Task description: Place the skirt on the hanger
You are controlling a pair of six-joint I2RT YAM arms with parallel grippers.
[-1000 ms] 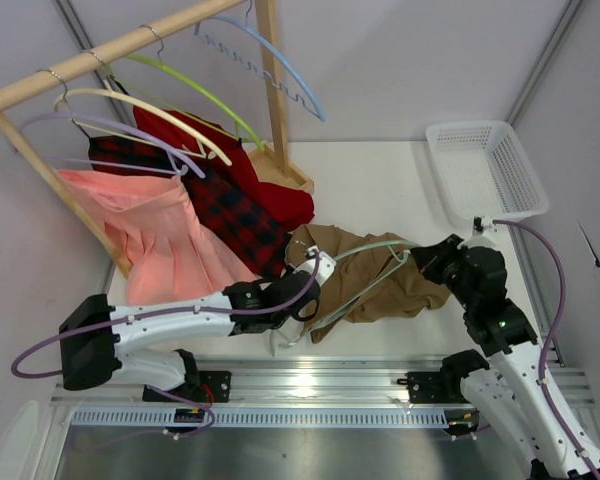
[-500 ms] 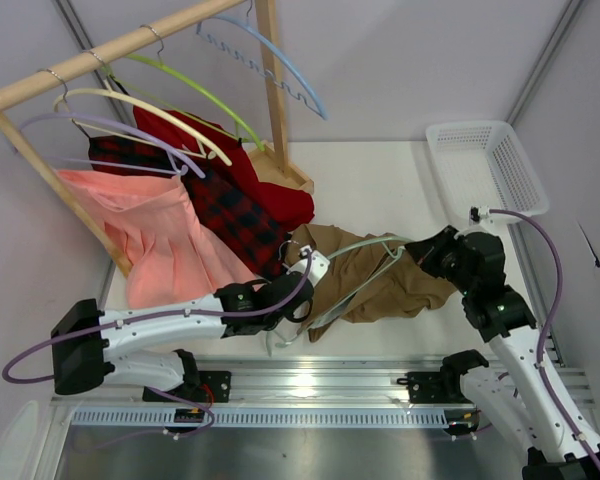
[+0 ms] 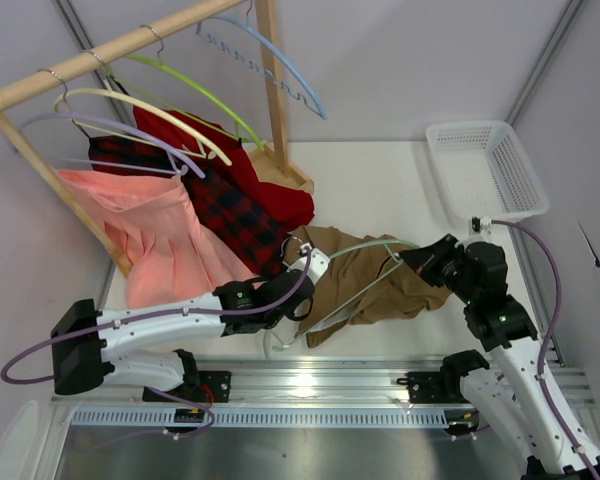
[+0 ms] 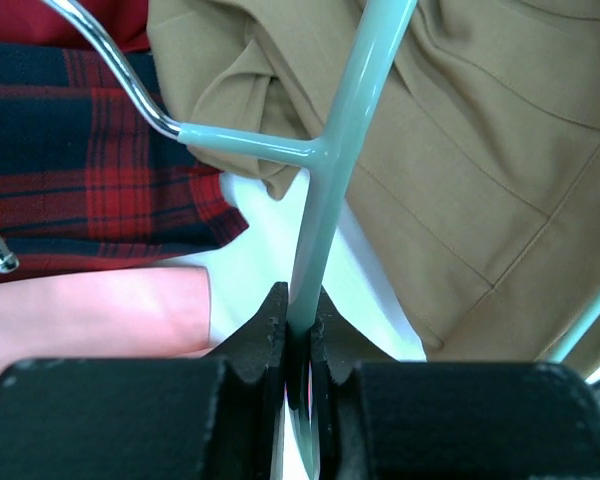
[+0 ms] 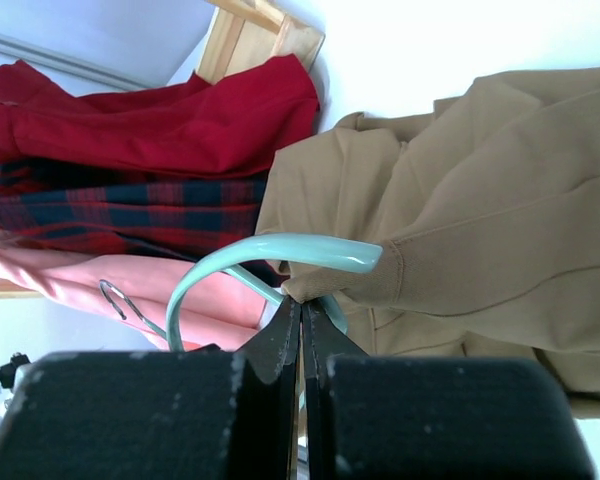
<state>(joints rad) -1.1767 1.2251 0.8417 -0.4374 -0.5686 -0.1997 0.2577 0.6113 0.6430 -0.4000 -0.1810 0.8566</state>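
Clamping hanger [image 4: 325, 150] bar in left gripper [image 4: 298, 315], pinching skirt [image 5: 480, 200] hem in right gripper [image 5: 302, 305], both above the table, left one near mid-width, right one further right. Crowds against plaid skirt [image 3: 235, 215] and red garment [image 3: 280, 200] on the left; leaves open table toward far edge, basket [image 3: 477, 126] in far right corner.

skirt [image 3: 380, 290] on table [image 3: 380, 190], hanger [image 4: 325, 152] across it, basket [image 3: 477, 127] behind right

The white table [image 3: 380, 190] carries a crumpled tan skirt [image 3: 380, 295] at the centre of the frame, a white mesh basket [image 3: 485, 175] at its upper right corner, the foot of a wooden rack [image 3: 292, 175] at upper centre, and a red garment [image 3: 285, 205] slumped just below that foot.
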